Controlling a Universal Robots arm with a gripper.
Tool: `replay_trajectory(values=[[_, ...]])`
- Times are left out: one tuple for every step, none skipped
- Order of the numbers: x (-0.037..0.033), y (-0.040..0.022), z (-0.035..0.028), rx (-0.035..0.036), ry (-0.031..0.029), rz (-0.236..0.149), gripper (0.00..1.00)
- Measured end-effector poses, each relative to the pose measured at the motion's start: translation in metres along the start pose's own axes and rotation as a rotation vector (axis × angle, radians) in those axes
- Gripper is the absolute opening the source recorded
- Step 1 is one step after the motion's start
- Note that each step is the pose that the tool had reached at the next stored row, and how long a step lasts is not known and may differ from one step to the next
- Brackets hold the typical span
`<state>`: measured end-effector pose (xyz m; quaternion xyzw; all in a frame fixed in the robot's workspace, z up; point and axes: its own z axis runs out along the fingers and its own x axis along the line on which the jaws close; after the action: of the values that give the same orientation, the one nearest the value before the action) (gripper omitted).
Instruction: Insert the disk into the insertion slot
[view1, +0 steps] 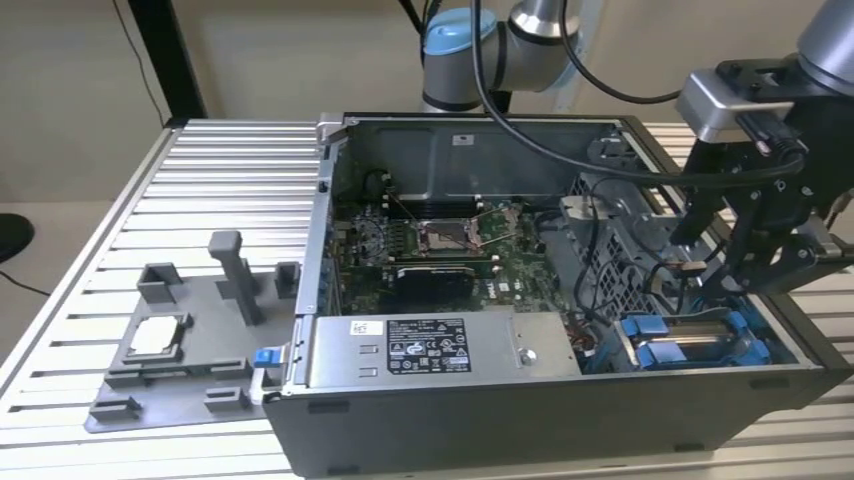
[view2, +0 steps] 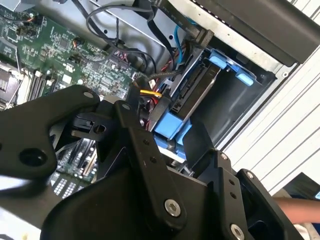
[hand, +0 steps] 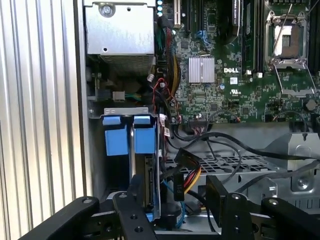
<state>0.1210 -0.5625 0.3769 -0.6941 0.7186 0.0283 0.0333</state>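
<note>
- The disk (hand: 148, 180) stands on edge inside the insertion slot (hand: 116, 172), at the corner of the open computer case (view1: 534, 420) on the exterior view's right.
- In the first wrist view its two bright blue carrier tabs (hand: 125, 135) sit side by side at the slot's mouth. The drive's dark connector edge runs back from them towards the camera.
- In the exterior view the disk (view1: 701, 335) shows as a silver strip framed in blue, just below the gripper (view1: 727, 275).
- The gripper (hand: 175, 192) hangs over the slot with its black fingers (hand: 134, 200) spread apart and nothing clamped between them. One finger is right beside the disk's edge; whether it touches I cannot tell. The other stands clear, over loose cables (hand: 187, 172).
- The green motherboard (hand: 215, 75) with its silver-framed processor socket (hand: 287, 42) lies beyond the slot.
- A long grey power supply box (view1: 427, 345) with a black-and-white sticker sits along the case's near wall.
- On the ribbed metal worktop (view1: 227, 190), to the exterior view's left of the case, a grey fixture plate (view1: 187, 380) holds a small square silver chip (view1: 154, 335).
</note>
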Motion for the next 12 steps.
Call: replay_trajectory(values=[[0.0000, 0.0011, 0.0006, 0.0071, 0.0000, 0.001, 1.00], [-0.0001, 0.0021, 0.0011, 0.0143, -0.0002, 0.001, 1.00], [-0.0001, 0.0026, 0.0015, 0.0218, -0.0008, 0.001, 1.00], [-0.0001, 0.0030, 0.0018, 0.0295, -0.0013, 0.000, 1.00], [-0.0001, 0.0035, 0.0018, 0.0347, -0.0013, 0.000, 1.00], [0.0000, 0.0042, 0.0017, 0.0381, -0.0012, 0.000, 1.00], [0.0000, 0.0052, 0.0018, 0.0400, -0.0013, -0.001, 1.00], [0.0000, 0.0063, 0.0019, 0.0412, -0.0013, -0.001, 1.00], [0.0001, 0.0074, 0.0022, 0.0415, -0.0014, -0.001, 1.00], [0.0002, 0.0080, 0.0025, 0.0418, -0.0016, -0.001, 1.00], [0.0001, 0.0081, 0.0028, 0.0421, -0.0015, -0.001, 1.00], [0.0000, 0.0082, 0.0029, 0.0425, -0.0014, -0.001, 1.00]])
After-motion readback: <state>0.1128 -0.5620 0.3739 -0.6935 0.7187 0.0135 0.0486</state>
